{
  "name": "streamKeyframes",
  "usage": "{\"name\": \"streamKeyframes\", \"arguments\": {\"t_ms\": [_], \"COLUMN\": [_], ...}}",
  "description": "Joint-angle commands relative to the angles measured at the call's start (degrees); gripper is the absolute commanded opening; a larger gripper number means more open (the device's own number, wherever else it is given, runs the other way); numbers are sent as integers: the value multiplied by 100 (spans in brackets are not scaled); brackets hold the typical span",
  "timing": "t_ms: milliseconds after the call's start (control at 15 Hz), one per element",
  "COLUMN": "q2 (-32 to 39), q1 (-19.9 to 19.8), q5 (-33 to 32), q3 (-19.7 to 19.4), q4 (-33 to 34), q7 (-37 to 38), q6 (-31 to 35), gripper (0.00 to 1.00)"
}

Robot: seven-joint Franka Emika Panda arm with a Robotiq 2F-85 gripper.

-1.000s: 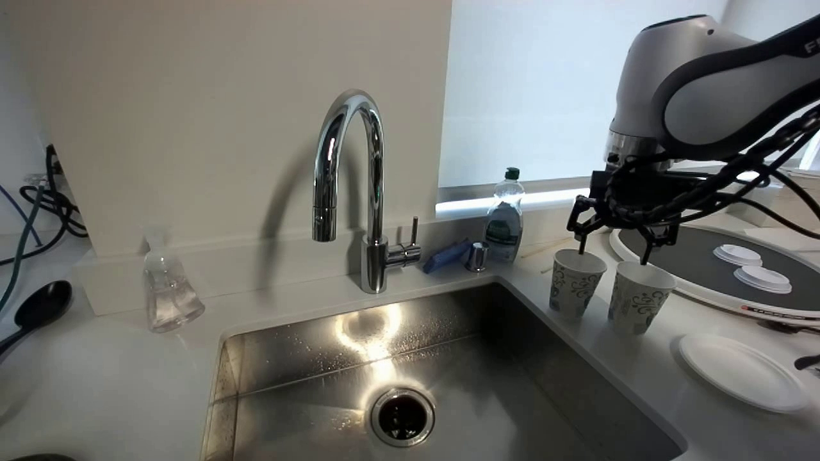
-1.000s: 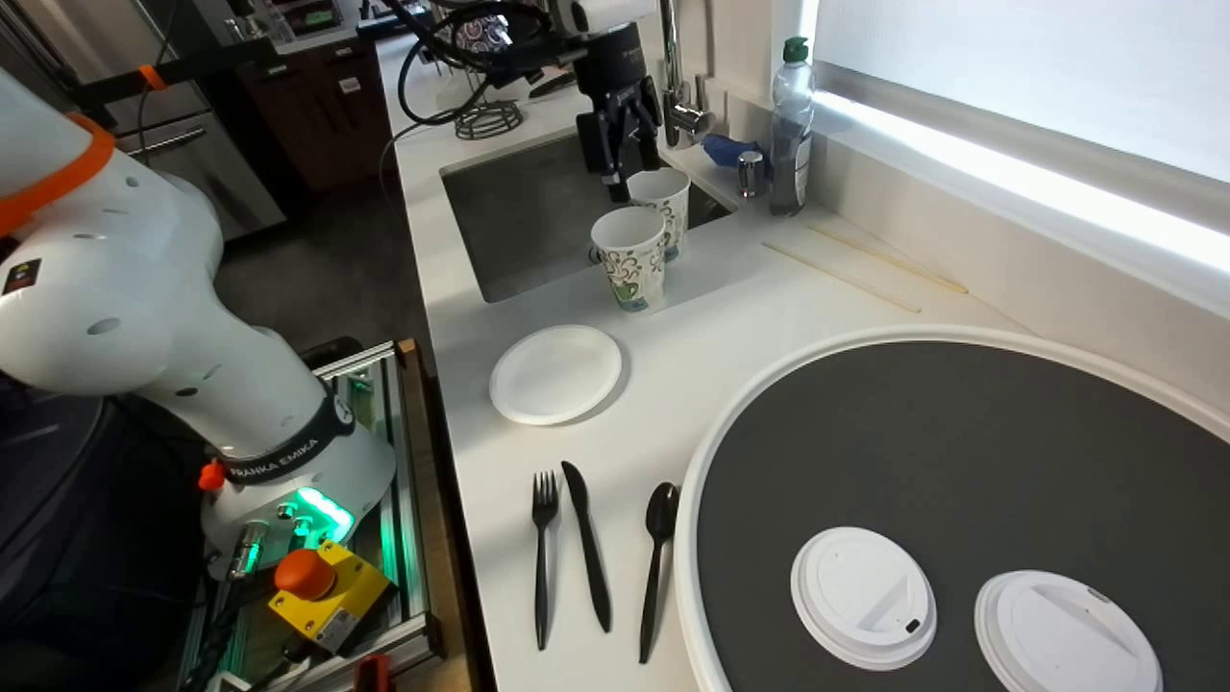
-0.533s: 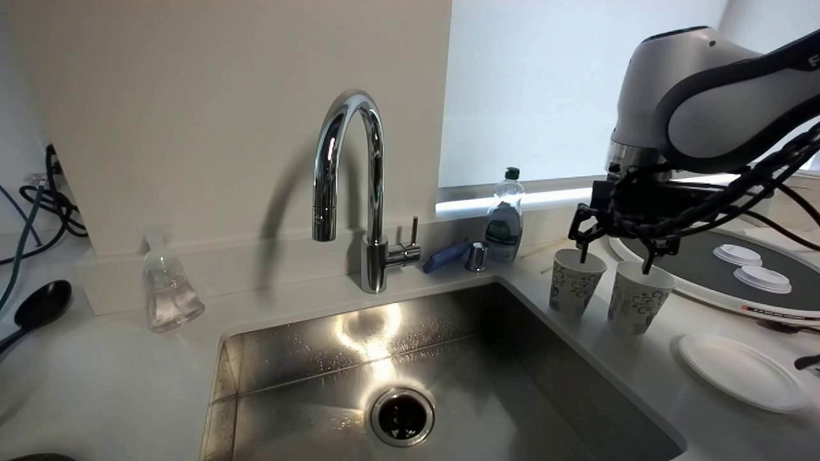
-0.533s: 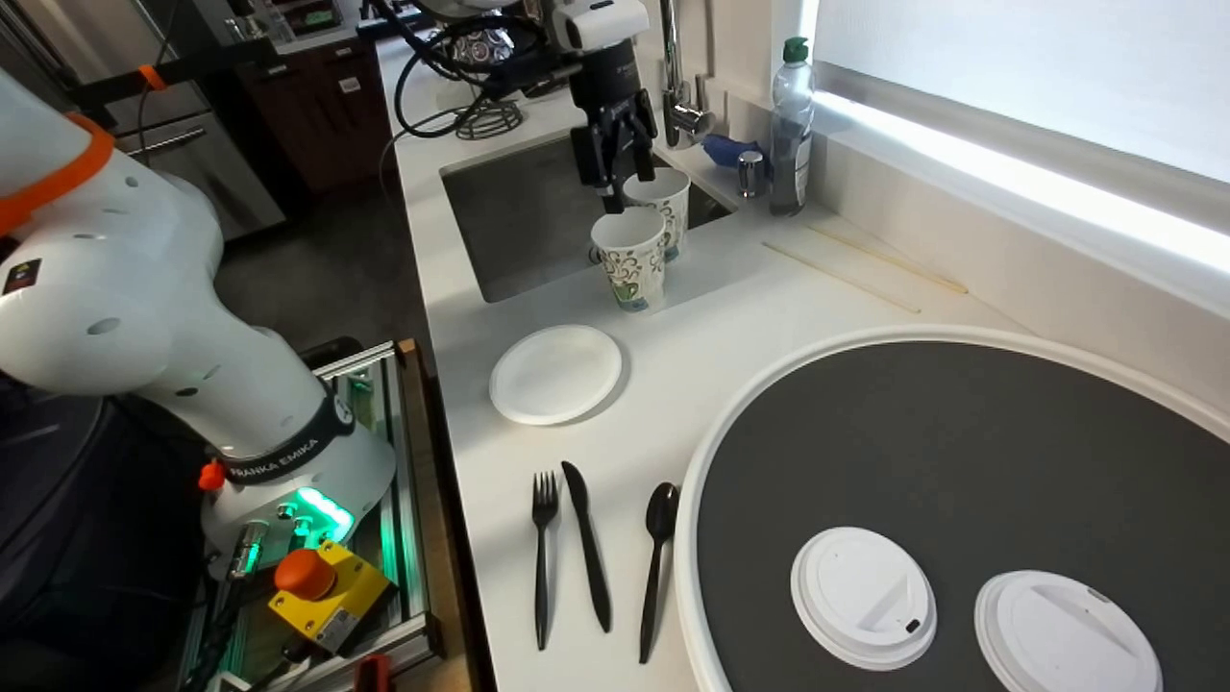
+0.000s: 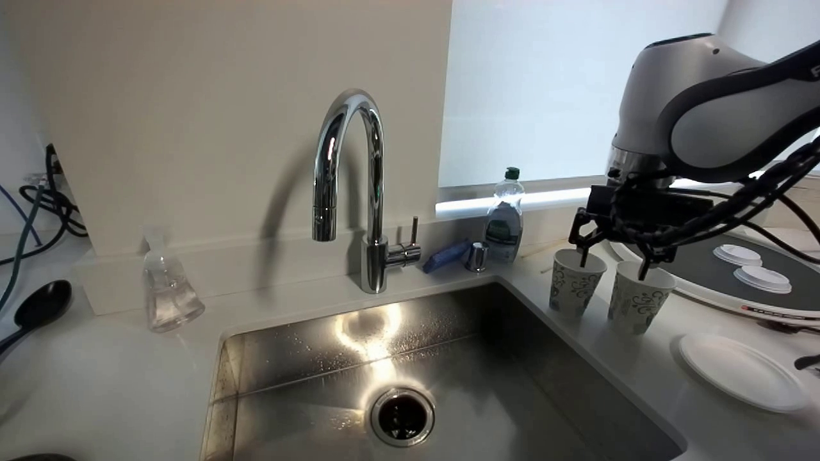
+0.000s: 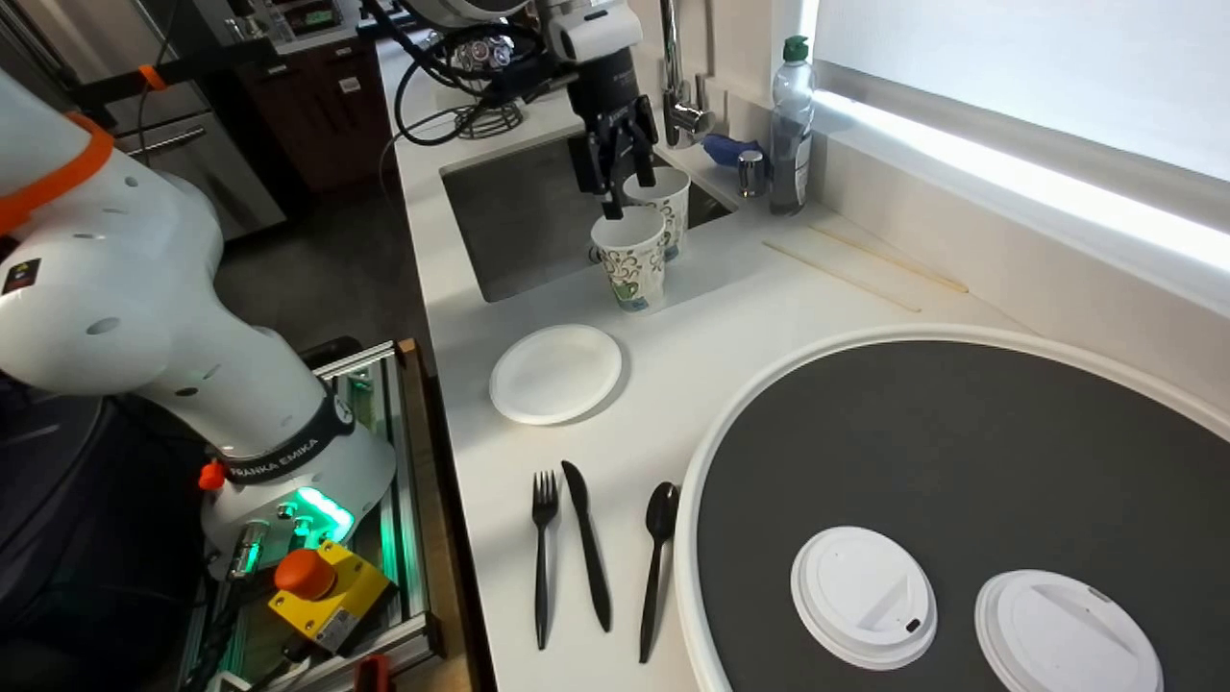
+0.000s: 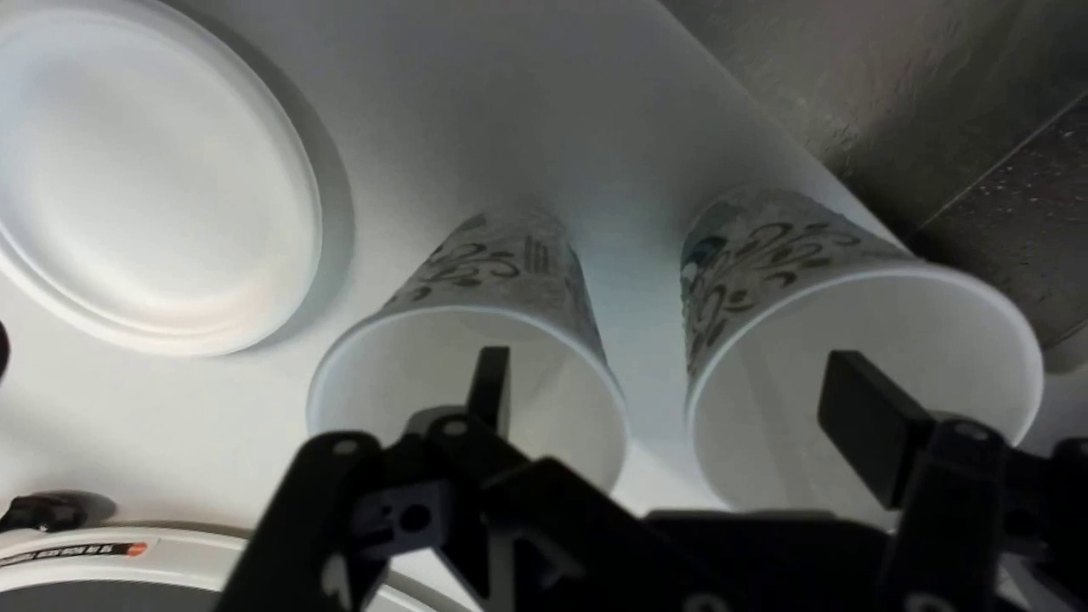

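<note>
Two white paper cups with a swirl print stand upright side by side on the counter beside the sink; one cup (image 5: 639, 304) (image 6: 634, 269) (image 7: 510, 259) is nearer the plate, the other cup (image 5: 574, 288) (image 6: 676, 207) (image 7: 756, 263) nearer the soap bottle. My gripper (image 5: 614, 267) (image 7: 669, 361) points down above them with its jaws wide apart. One black finger (image 7: 490, 378) reaches into the mouth of the cup by the plate, the other finger (image 7: 871, 416) into the second cup. Their neighbouring walls lie between the fingers. Contact with either wall is not visible.
A white plate (image 6: 555, 375) lies near the cups, with a black fork (image 6: 543, 557), knife (image 6: 588, 548) and spoon (image 6: 659, 567) beyond. Two white lids (image 6: 863, 596) rest on the round dark board (image 6: 922, 432). The sink (image 5: 512, 397), faucet (image 5: 373, 211) and soap bottle (image 5: 504, 221) are close by.
Over the last second my gripper has come down, and its fingertips now sit lower at the cups' mouths. The fingers look very slightly closer together. Both cups have stayed in place.
</note>
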Motion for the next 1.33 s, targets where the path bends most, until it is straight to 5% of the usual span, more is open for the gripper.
{"name": "streamKeyframes", "arguments": {"t_ms": [0, 67, 667, 1267], "q2": [-106, -101, -135, -183], "q1": [-51, -54, -125, -214], "q5": [-60, -65, -138, -316], "q3": [47, 47, 40, 34], "q4": [-246, -260, -356, -229], "q7": [249, 275, 371, 346], "q6": [334, 371, 530, 474], "gripper": [69, 55, 0, 1]}}
